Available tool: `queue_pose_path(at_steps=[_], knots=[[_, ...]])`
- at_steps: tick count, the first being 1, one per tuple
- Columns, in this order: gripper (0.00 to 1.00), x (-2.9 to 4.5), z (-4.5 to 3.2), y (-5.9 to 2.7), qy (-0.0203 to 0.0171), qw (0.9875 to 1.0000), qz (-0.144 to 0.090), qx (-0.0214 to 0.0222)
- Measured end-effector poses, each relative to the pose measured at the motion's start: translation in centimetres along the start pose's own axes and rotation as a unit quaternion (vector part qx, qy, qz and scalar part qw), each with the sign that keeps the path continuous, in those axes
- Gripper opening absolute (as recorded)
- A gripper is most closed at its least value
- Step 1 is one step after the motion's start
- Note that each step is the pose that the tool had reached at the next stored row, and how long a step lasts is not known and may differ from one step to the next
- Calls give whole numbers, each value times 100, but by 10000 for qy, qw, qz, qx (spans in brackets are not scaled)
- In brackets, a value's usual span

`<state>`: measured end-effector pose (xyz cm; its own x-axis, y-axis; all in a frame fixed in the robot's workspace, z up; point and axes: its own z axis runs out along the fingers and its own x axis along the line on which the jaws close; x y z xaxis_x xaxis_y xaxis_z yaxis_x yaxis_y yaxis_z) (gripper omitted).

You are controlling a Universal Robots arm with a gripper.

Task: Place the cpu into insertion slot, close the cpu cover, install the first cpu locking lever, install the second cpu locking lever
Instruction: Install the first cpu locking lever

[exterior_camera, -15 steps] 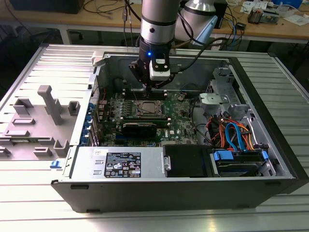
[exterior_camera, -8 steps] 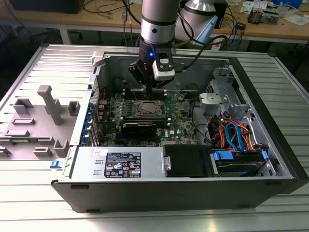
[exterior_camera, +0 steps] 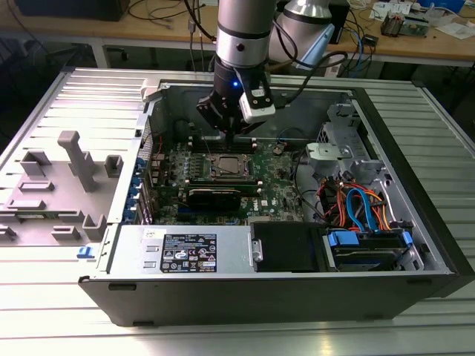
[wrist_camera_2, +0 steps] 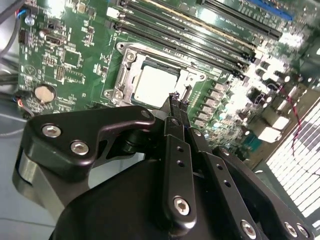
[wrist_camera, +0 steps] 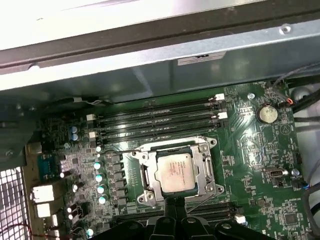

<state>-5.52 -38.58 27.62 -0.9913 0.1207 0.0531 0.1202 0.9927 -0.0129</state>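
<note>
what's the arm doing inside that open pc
A robot arm's gripper reaches into an open computer case, low over the green motherboard. The cpu already sits in the insertion slot, with the cpu cover lying flat around it. The jaws are closed and empty, with their tips at the slot's edge. Whether they touch anything is unclear.

Ribbed silver desk (exterior_camera: 438, 126) of metal slats, spanning the exterior view from edge to edge, pale with reflected light along the near side. Behind it, a long wooden bench (exterior_camera: 111, 31) (light top, dark space beneath), strewn with cables (exterior_camera: 361, 41) and small circuit boards (exterior_camera: 404, 24) toward the exterior view's right. On the desk at the exterior view's left, a grey moulded fixture (exterior_camera: 67, 178) with upright pegs. Bright, even lighting; soft shadows.
</note>
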Motion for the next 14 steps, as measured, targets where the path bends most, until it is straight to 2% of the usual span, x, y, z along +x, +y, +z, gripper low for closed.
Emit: queue_pose_path(at_steps=[4,10,12,14], knots=[[11,0,0,0,-5,9993,-377,20],[11,0,-1,0,-5,9991,-423,23],[11,2,-29,0,-6,9990,-435,23],[11,34,-28,-4,-43,9990,-435,21]])
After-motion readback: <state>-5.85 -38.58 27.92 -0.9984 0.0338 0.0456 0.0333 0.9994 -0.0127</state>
